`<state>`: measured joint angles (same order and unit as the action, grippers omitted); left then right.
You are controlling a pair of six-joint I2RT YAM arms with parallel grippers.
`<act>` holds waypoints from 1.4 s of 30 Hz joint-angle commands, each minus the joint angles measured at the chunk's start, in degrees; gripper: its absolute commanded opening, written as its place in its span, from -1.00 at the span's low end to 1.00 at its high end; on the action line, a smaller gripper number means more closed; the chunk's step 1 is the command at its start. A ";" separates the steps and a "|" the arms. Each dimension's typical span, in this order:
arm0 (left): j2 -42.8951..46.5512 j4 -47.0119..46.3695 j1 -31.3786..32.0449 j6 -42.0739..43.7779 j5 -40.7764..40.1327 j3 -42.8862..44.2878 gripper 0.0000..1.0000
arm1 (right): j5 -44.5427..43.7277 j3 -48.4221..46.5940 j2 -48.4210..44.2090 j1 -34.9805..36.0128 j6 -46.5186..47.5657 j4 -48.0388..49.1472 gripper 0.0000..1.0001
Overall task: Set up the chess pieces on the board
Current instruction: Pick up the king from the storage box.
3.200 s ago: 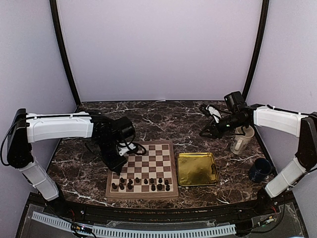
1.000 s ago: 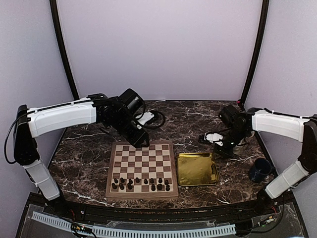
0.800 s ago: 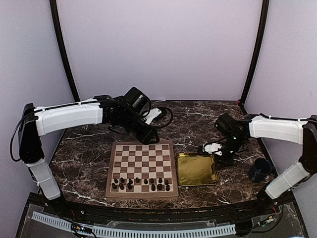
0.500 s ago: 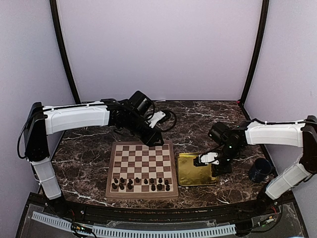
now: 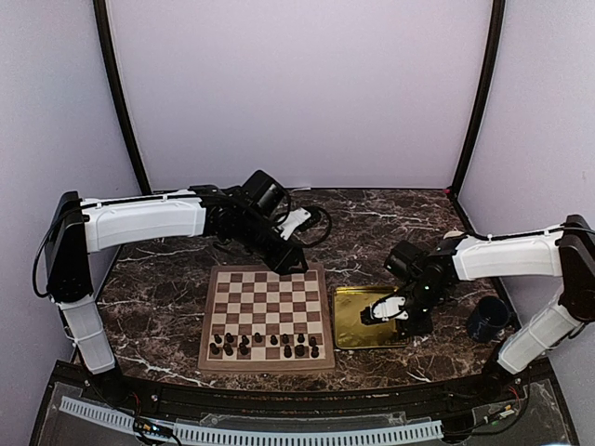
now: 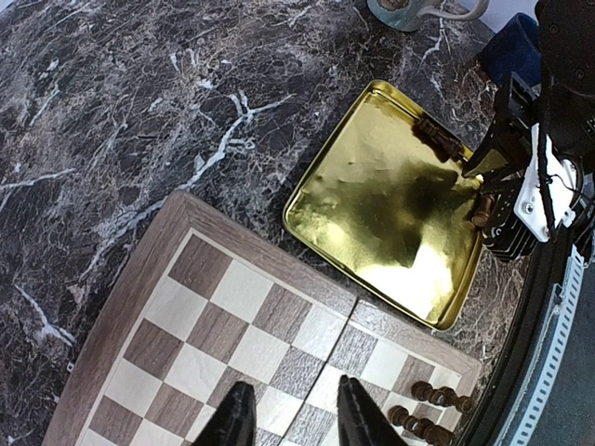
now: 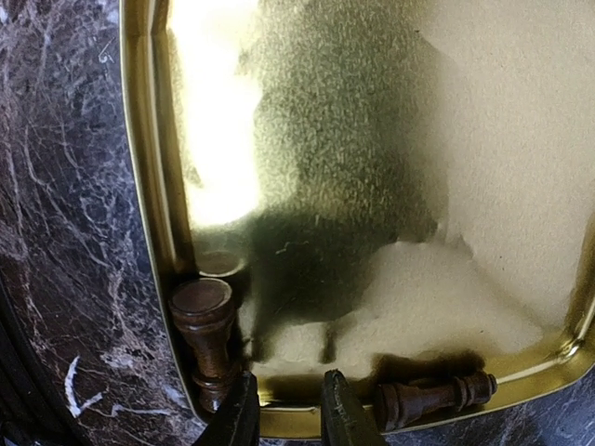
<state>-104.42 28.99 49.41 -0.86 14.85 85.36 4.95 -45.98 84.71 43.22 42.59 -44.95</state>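
Observation:
The wooden checkered board [image 5: 270,302] lies at the table's middle, with several dark chess pieces [image 5: 265,346] standing on its two nearest rows. My left gripper [image 5: 290,260] hovers over the board's far edge, open and empty; its fingertips [image 6: 235,420] show over board squares [image 6: 223,325]. My right gripper [image 5: 389,311] is low over the gold tray's [image 5: 358,321] right side. In the right wrist view it [image 7: 285,418] is open at the tray's rim, with one brown piece [image 7: 206,325] lying just outside its left finger and another piece [image 7: 432,397] to its right.
A dark blue cup [image 5: 486,319] stands right of the tray. The left wrist view shows the tray [image 6: 372,214] with a piece lying at its far corner [image 6: 439,137], the blue cup [image 6: 516,42] and a pale mug [image 6: 409,9] beyond.
My right gripper has come down from the back right to the tray's right side. My left gripper has swung from the board's left side to above its far edge.

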 commanded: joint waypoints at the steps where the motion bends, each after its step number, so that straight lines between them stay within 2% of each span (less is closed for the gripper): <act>1: 0.54 -0.18 0.25 0.43 0.62 -0.34 -0.35 | -3.16 1.57 0.78 1.35 -1.03 3.25 -0.50; 7: 0.36 1.19 0.30 1.21 0.02 -0.64 -0.35 | -3.58 1.11 0.50 2.12 -1.96 3.58 -0.51; 15: 0.45 1.41 0.25 1.24 -0.17 -0.72 -0.35 | 0.14 -2.68 -2.23 2.07 -2.99 -1.14 -0.51; 31: 0.33 1.29 0.34 1.39 0.09 -1.67 -0.35 | 5.19 -0.40 -0.23 2.82 -2.59 -2.60 -0.43; 34: 0.12 1.40 0.36 1.40 0.18 -1.69 -0.35 | 4.66 0.01 0.39 2.96 -2.63 -2.19 -0.42; 42: -0.37 1.12 0.34 1.65 0.13 -1.54 -0.35 | -3.48 0.93 1.93 3.10 -6.19 2.48 -0.43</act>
<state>-104.47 29.67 49.41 -0.16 14.59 84.42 5.76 -45.98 85.36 45.82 38.63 -44.80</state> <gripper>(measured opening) 0.327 0.287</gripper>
